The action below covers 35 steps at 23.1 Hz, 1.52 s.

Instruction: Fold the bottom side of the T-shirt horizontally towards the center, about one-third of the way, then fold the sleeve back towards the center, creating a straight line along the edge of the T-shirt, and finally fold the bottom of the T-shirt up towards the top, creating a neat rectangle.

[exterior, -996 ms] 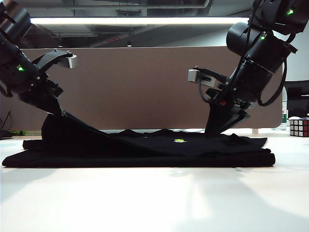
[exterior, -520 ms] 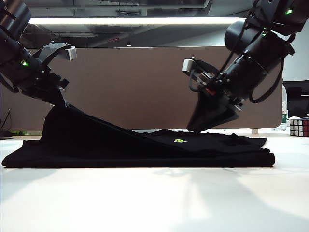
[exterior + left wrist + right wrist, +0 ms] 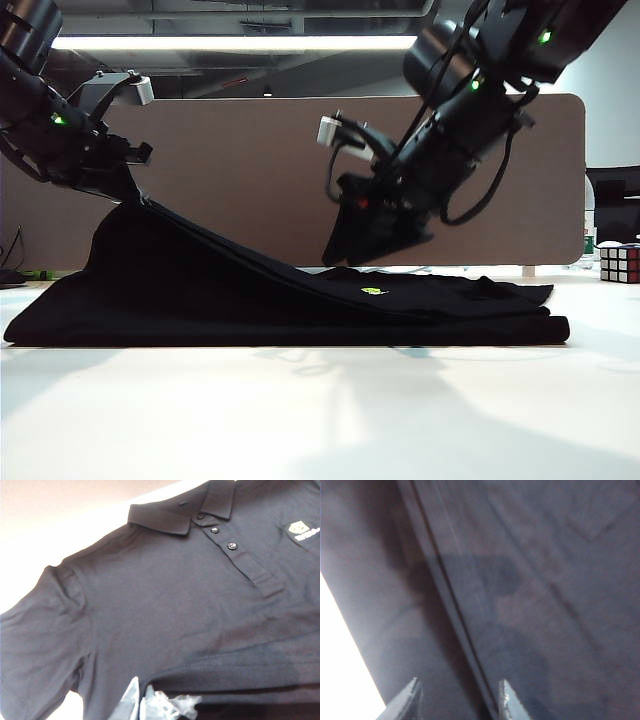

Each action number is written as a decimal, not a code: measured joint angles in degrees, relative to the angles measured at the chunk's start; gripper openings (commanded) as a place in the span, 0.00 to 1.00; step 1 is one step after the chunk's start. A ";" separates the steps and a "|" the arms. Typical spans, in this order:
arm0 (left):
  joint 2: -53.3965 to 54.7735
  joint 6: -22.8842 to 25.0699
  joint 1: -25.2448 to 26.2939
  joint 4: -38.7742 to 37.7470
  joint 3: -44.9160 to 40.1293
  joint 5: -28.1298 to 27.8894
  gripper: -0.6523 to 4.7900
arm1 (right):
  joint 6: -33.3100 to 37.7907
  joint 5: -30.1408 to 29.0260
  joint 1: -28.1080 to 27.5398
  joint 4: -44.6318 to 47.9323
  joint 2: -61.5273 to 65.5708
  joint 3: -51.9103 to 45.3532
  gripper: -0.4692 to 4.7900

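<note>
The black T-shirt (image 3: 300, 312) lies across the white table, its small yellow-green logo (image 3: 372, 291) facing up. My left gripper (image 3: 128, 198) is raised at the left, shut on a fold of the T-shirt and pulling it up into a tent. The left wrist view shows the T-shirt (image 3: 165, 605) with its collar, its buttons and one sleeve, and the left gripper (image 3: 141, 702) pinching dark cloth. My right gripper (image 3: 335, 258) hangs open just above the shirt's middle. In the right wrist view the right gripper (image 3: 457, 695) holds nothing, with the T-shirt (image 3: 545, 605) below. I cannot pick out the bottom of the T-shirt.
A tan divider panel (image 3: 250, 180) stands behind the table. A Rubik's cube (image 3: 619, 263) sits at the far right. Bare white table (image 3: 320, 410) stretches in front of the shirt.
My right gripper has opened, let go of the shirt, risen and swung left over the middle. My left gripper has lifted its fold of cloth a little higher.
</note>
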 measured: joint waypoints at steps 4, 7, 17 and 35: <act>0.02 -0.72 0.00 0.28 0.02 1.07 0.11 | 1.25 0.13 0.13 0.55 3.72 -0.04 0.50; 0.02 -2.32 0.00 0.68 0.04 1.46 0.11 | 2.34 1.09 0.72 2.27 4.33 -0.02 0.49; 0.02 -2.51 0.02 0.90 0.13 2.40 0.11 | 2.51 14.40 4.68 8.41 8.74 -0.02 0.22; 10.21 -2.32 1.03 8.92 0.15 -2.27 0.17 | 2.29 13.18 4.28 -2.73 -0.63 0.07 0.09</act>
